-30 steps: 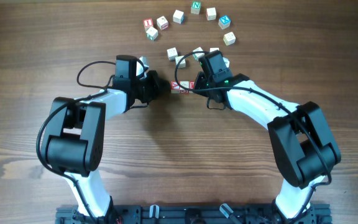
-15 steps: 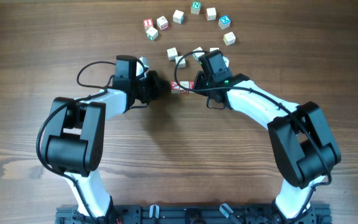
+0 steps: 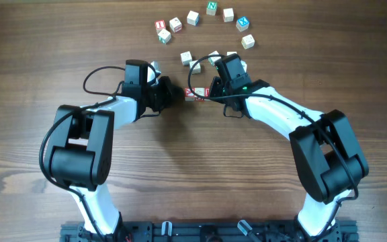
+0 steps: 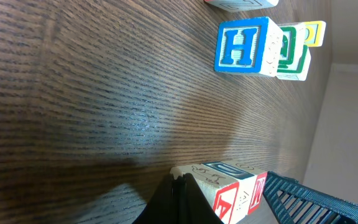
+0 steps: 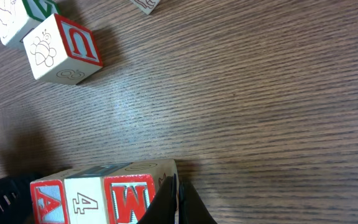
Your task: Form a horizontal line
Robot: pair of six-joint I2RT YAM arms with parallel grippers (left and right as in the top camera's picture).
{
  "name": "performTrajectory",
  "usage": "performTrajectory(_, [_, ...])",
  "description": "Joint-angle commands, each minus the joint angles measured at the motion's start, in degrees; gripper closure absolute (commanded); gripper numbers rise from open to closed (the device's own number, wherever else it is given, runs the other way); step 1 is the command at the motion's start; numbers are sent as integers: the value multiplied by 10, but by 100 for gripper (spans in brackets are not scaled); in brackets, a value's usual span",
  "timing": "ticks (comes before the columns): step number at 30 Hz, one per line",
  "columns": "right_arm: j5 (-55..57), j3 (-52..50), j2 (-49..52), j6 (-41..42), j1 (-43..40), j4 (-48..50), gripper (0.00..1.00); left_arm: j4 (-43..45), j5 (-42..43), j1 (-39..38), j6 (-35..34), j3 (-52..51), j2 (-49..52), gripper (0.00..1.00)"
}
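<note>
Left gripper (image 3: 175, 94) is clenched on nothing: in the left wrist view its fingers (image 4: 166, 208) meet in one dark wedge whose tip sits at the near end of the row of three cubes (image 3: 197, 93). The right gripper (image 3: 211, 92) is also closed and empty, with its tip at the opposite end of the row, against or just beside the M cube (image 5: 129, 198); I cannot tell which. The row lies on the wooden table (image 3: 193, 168) between the two grippers. In the right wrist view I read it as a red A cube (image 5: 47, 202), an outlined 4 cube (image 5: 82, 202) and the red M, sides touching. Around it, a U cube (image 5: 64, 48) with a red border and a line drawing on its side stands apart from the row, next to a green-lettered cube (image 5: 17, 15) cut off by the frame edge. The left wrist view shows a blue H cube (image 4: 240, 46) touching another green-printed cube (image 4: 293, 56). In the overhead view a cluster of pale cubes (image 3: 195, 62) lies just beyond the row, near the right gripper's body. An arc of loose cubes (image 3: 193, 17) lies farther off, its lettering too small to read reliably.
</note>
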Motion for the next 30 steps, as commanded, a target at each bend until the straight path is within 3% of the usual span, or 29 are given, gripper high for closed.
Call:
performTrajectory(1, [-1, -3, 15, 3, -4, -4, 95, 0, 9, -8, 13, -5, -3, 96])
performTrajectory(30, [-33, -4, 15, -29, -3, 9, 96, 3, 2, -12, 13, -5, -3, 96])
